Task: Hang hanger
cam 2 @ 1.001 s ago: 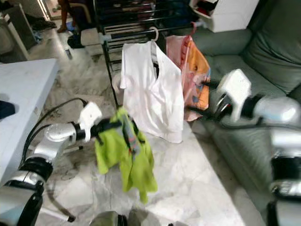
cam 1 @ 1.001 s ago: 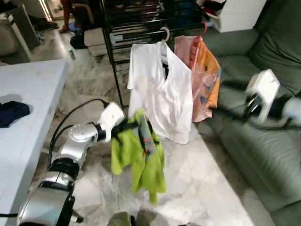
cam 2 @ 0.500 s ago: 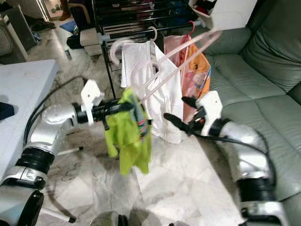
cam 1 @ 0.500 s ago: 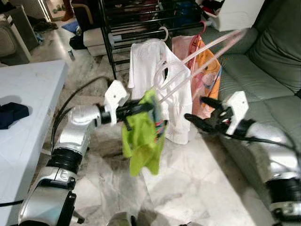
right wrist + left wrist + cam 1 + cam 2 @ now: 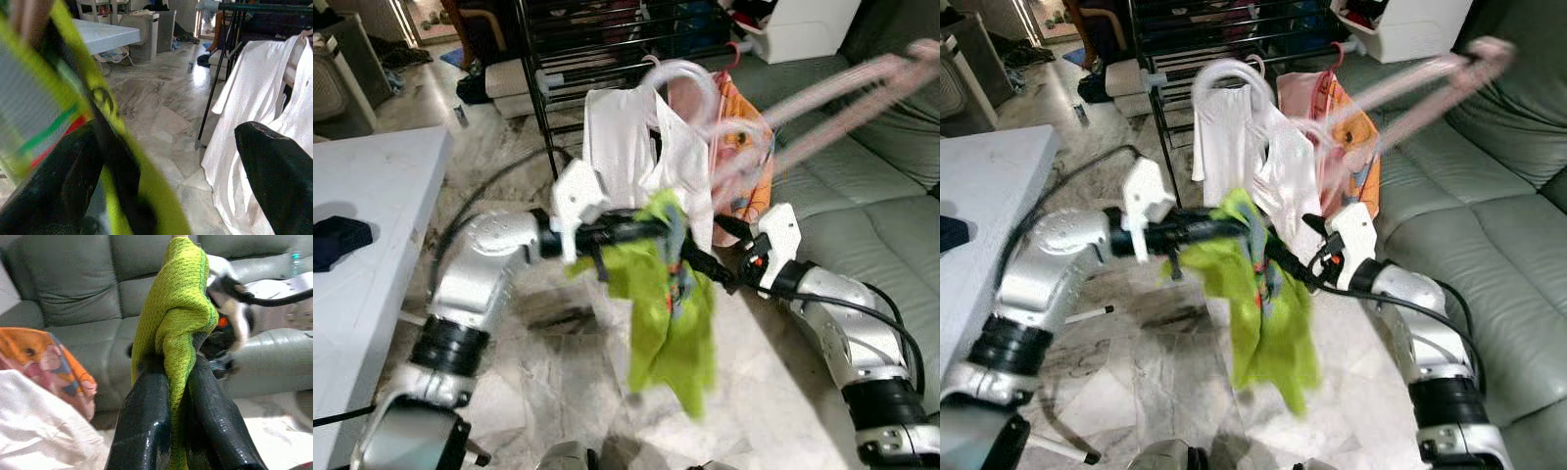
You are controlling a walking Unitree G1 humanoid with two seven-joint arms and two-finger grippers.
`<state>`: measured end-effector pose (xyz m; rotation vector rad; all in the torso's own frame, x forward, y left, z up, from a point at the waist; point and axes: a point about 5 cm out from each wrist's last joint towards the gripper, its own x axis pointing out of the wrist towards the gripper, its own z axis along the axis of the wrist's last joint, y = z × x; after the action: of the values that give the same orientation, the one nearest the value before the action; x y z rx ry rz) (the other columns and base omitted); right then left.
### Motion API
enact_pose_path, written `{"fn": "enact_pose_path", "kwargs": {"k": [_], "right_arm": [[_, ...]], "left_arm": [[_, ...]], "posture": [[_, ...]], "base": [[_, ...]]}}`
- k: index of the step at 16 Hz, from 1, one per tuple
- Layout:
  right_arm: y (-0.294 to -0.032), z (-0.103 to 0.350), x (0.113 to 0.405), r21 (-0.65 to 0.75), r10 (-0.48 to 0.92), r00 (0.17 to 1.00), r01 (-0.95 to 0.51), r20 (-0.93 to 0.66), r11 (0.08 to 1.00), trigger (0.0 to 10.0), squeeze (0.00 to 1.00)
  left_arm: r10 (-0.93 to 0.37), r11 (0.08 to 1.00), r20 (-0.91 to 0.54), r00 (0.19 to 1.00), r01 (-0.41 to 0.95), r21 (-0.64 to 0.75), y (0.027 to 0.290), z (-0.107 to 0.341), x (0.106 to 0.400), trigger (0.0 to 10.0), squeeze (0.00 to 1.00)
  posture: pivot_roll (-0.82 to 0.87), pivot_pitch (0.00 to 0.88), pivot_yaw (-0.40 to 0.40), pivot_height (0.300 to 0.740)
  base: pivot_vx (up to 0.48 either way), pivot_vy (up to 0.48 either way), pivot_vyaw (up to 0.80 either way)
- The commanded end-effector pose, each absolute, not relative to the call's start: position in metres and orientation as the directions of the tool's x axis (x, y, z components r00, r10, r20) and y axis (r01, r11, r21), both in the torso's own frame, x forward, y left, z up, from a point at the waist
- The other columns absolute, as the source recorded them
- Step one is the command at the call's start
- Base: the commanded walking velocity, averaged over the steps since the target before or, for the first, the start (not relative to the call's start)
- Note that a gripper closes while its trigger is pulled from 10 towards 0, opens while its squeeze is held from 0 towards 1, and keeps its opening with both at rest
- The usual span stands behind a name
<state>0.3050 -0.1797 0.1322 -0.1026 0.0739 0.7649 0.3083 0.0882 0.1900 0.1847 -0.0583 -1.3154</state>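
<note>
The left gripper (image 5: 171, 396) is extended in front of the robot at chest height, its two black fingers (image 5: 146, 421) closed tight on a fold of the lime-green garment (image 5: 671, 304). The garment hangs from this grip above the marble floor (image 5: 773, 392), its lower part dangling free (a striped trim shows along one edge).

The right gripper (image 5: 700, 266) reaches in from the sofa side and meets the garment just beside the left gripper. In the right wrist view its fingers (image 5: 279, 166) stand well apart, with the green cloth lying across one of them and nothing pinched between.

A pale pink hanger (image 5: 803, 108) shows as a motion-blurred streak, running from above the garment up toward the green sofa (image 5: 862, 186); what holds it cannot be told.

Behind, a white shirt (image 5: 626, 147) and a pink-and-orange garment (image 5: 744, 127) hang side by side from the black drying rack (image 5: 568, 59). A white table (image 5: 372, 215) stands on the robot's left, a dark cloth (image 5: 337, 240) lying at its left edge.
</note>
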Motion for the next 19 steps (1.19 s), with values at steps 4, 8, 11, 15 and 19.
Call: {"fn": "enact_pose_path", "kwargs": {"k": [4,8,11,15,19], "right_arm": [[-0.178,0.137,0.311,-0.075,0.669,0.737,-0.675,-0.094,0.734,10.0,0.0],[-0.175,0.13,0.313,-0.065,0.654,0.745,-0.665,-0.127,0.744,10.0,0.0],[-0.177,0.103,0.313,0.009,0.61,0.746,-0.631,-0.267,0.776,10.0,0.0],[-0.184,0.077,0.306,0.077,0.555,0.745,-0.571,-0.37,0.817,10.0,0.0],[-0.228,0.073,0.312,-0.019,0.282,0.859,-0.32,-0.427,0.947,10.0,0.0]], "left_arm": [[-0.975,0.198,-0.069,0.213,0.964,0.176,0.086,0.195,0.297,0.0,0.0],[-0.981,0.19,0.005,0.192,0.966,0.177,0.074,0.213,0.292,0.0,0.0],[-0.979,0.193,0.102,0.175,0.958,0.212,0.061,0.241,0.289,0.0,0.0],[-0.965,0.223,0.186,0.184,0.951,0.214,0.06,0.267,0.29,0.0,0.0],[-0.95,0.309,0.122,0.287,0.923,0.231,0.083,0.259,0.306,0.0,0.0]], "posture": [[-0.01,0.0,0.069,0.74],[-0.01,0.0,0.067,0.74],[-0.01,0.0,0.06,0.74],[0.0,0.0,0.055,0.74],[-0.01,0.0,0.054,0.74]], "base": [[0.0,0.0,0.0],[0.0,0.0,0.0],[0.0,0.0,0.0],[0.0,0.0,0.0],[0.0,0.0,0.0]]}}
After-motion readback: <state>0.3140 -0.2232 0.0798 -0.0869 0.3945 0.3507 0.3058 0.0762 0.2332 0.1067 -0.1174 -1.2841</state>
